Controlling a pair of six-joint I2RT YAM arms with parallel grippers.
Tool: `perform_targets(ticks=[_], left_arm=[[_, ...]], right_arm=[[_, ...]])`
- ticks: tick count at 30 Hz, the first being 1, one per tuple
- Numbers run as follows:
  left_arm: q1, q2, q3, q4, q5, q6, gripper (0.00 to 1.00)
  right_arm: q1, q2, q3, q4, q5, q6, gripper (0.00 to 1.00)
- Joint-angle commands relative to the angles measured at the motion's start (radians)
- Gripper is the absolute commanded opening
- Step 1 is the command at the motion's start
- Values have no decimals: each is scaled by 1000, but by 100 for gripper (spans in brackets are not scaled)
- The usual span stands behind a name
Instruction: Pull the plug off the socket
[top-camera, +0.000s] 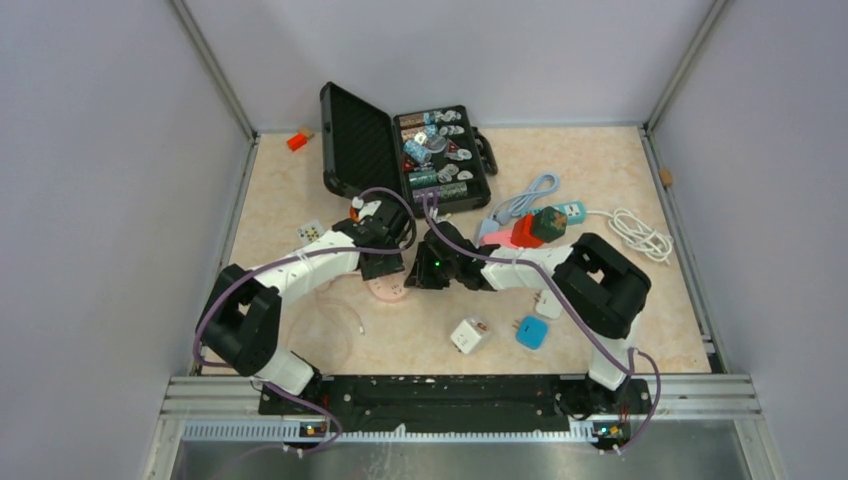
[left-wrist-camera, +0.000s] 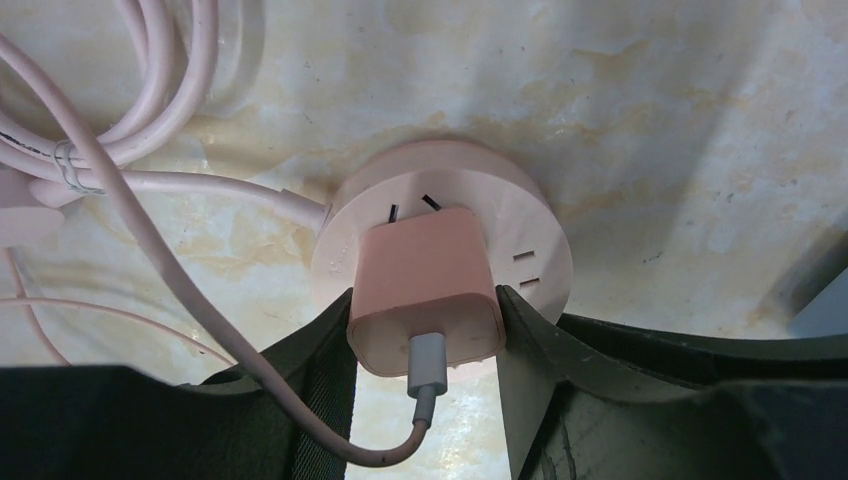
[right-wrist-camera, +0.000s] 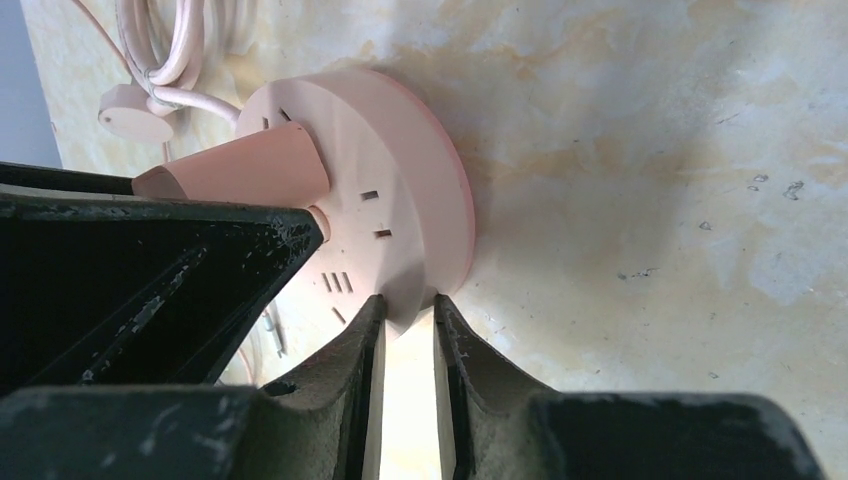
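Note:
A round pink socket (left-wrist-camera: 500, 225) lies flat on the table. It also shows in the top view (top-camera: 388, 289) and in the right wrist view (right-wrist-camera: 400, 190). A pink plug block (left-wrist-camera: 425, 280) with a grey cable connector sits plugged into it; it shows as a pink wedge in the right wrist view (right-wrist-camera: 250, 170). My left gripper (left-wrist-camera: 425, 310) is shut on the plug, one finger on each side. My right gripper (right-wrist-camera: 408, 308) is slightly open at the socket's rim, not pinching its edge. In the top view both grippers (top-camera: 385, 262) (top-camera: 425, 270) meet over the socket.
The socket's pink cord (left-wrist-camera: 140, 90) lies coiled to the left. An open black case (top-camera: 405, 150) of small parts stands at the back. Adapters lie around: a white cube (top-camera: 469, 335), a blue one (top-camera: 531, 332), a red and green cluster (top-camera: 535, 228), a white cable (top-camera: 640, 235).

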Motion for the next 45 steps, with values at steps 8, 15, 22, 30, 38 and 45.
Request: perform_targets(ticks=[8, 15, 22, 30, 38, 45], left_arm=[[-2, -54, 24, 40, 126, 126, 27], [-2, -33, 26, 27, -13, 80, 53], [-2, -18, 26, 84, -81, 22, 73], [-3, -56, -26, 133, -137, -16, 63], [-8, -27, -7, 95, -85, -16, 39], [-4, -66, 78, 0, 71, 90, 32]], right_arm=[[-57, 22, -11, 99, -103, -30, 31], [-65, 53, 15, 85, -130, -48, 34], [-65, 64, -2, 69, -120, -23, 31], [-65, 61, -5, 71, -115, -23, 29], [-65, 62, -10, 66, -106, -16, 25], [-65, 65, -36, 66, -77, 16, 15]])
